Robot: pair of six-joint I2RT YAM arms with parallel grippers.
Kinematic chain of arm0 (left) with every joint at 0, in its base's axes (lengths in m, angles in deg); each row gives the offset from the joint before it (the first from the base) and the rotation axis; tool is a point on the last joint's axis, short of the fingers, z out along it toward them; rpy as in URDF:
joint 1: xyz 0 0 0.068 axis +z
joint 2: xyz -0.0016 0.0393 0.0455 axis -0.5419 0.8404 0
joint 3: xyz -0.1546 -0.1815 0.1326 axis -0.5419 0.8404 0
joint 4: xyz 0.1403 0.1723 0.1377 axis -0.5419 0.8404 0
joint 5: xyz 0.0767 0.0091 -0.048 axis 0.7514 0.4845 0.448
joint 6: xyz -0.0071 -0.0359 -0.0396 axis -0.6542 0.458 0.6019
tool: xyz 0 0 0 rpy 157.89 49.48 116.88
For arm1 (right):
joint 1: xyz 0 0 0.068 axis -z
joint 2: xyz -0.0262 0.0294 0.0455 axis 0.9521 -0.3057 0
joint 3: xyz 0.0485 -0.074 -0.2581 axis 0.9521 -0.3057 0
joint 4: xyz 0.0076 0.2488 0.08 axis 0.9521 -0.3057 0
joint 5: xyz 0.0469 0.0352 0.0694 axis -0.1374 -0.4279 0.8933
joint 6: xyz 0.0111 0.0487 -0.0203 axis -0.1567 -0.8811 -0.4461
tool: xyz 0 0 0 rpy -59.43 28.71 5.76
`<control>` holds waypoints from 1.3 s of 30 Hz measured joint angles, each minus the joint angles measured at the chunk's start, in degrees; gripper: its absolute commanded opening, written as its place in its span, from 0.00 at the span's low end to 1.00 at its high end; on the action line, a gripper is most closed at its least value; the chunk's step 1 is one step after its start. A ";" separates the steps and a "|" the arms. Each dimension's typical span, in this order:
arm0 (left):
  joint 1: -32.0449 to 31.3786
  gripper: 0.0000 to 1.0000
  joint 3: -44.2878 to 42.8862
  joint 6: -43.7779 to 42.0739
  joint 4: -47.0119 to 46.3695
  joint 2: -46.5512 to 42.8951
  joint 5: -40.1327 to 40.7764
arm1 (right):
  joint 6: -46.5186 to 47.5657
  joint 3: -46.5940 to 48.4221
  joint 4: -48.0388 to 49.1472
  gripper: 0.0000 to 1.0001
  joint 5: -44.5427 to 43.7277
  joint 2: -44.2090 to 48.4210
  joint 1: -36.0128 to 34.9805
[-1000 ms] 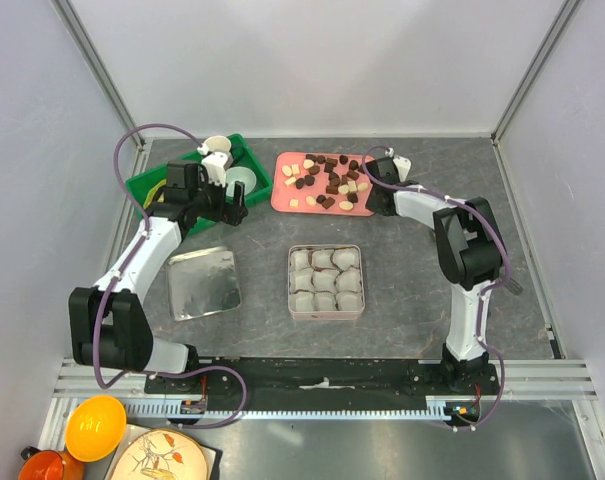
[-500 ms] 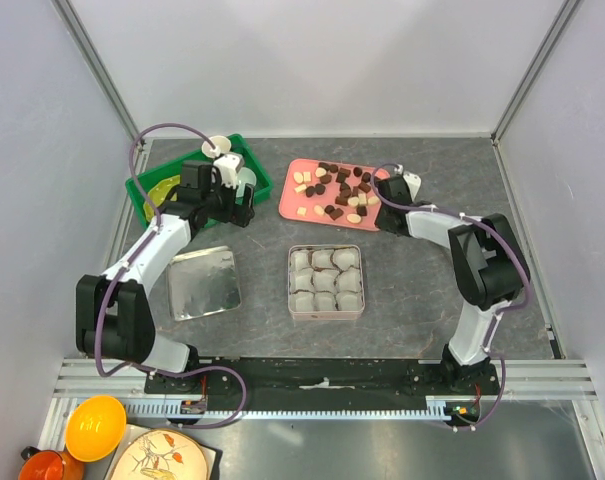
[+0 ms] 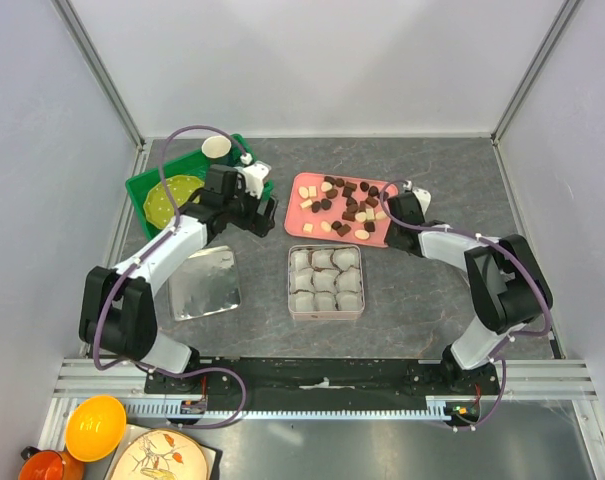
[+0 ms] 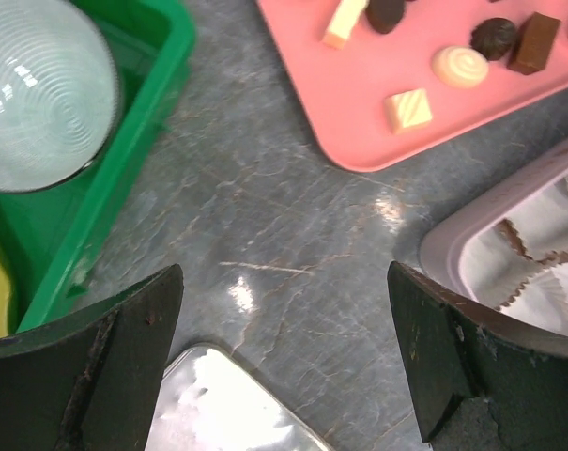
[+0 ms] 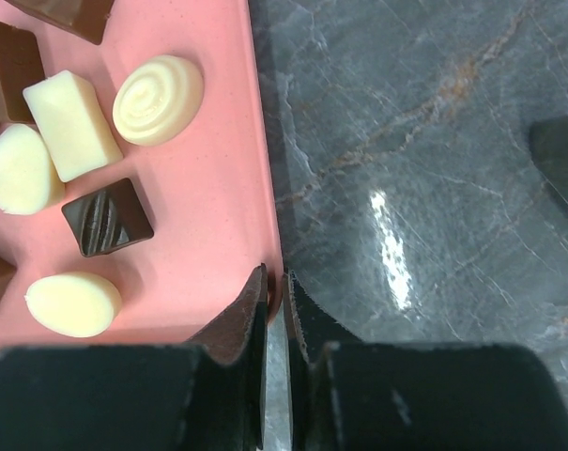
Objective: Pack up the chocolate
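Note:
The chocolate (image 3: 347,207), several dark brown and cream-white pieces, lies on a pink tray (image 3: 304,200) behind the tin. My right gripper (image 3: 390,222) is at the tray's right near corner. In the right wrist view it (image 5: 276,282) is shut on the tray's rim (image 5: 265,216), with cream and dark pieces (image 5: 159,86) just beyond. My left gripper (image 3: 267,213) hovers open left of the tray; in the left wrist view it (image 4: 284,282) holds nothing over bare table, with the tray's corner (image 4: 359,122) and chocolate (image 4: 460,66) ahead.
A metal tin (image 3: 325,315) lined with grey paper cups sits in the middle, and its lid (image 3: 202,283) lies to the left. A green bin (image 3: 142,190) with a yellow plate, a whitish plate and a cup stands at the back left. The cage's walls enclose the table.
The right gripper has closed on the pink tray's edge, and the tray has slid right and nearer to the tin. The left arm has swung right, away from the green bin.

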 measured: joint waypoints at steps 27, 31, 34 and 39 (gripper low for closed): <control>-8.07 0.96 -2.91 -3.61 1.25 4.28 1.49 | 4.74 0.61 -9.33 0.11 -4.46 1.99 -14.51; -8.09 0.96 -2.60 -3.74 1.20 4.28 1.51 | 4.31 0.63 -9.33 0.22 -4.26 1.99 -15.58; -8.11 0.96 -1.64 -3.78 1.22 4.26 1.64 | 4.33 1.07 -10.21 0.37 -4.02 1.99 -15.74; -8.09 0.97 0.28 -3.80 1.27 3.89 2.97 | 4.31 3.06 -15.74 0.48 -3.50 2.01 -15.98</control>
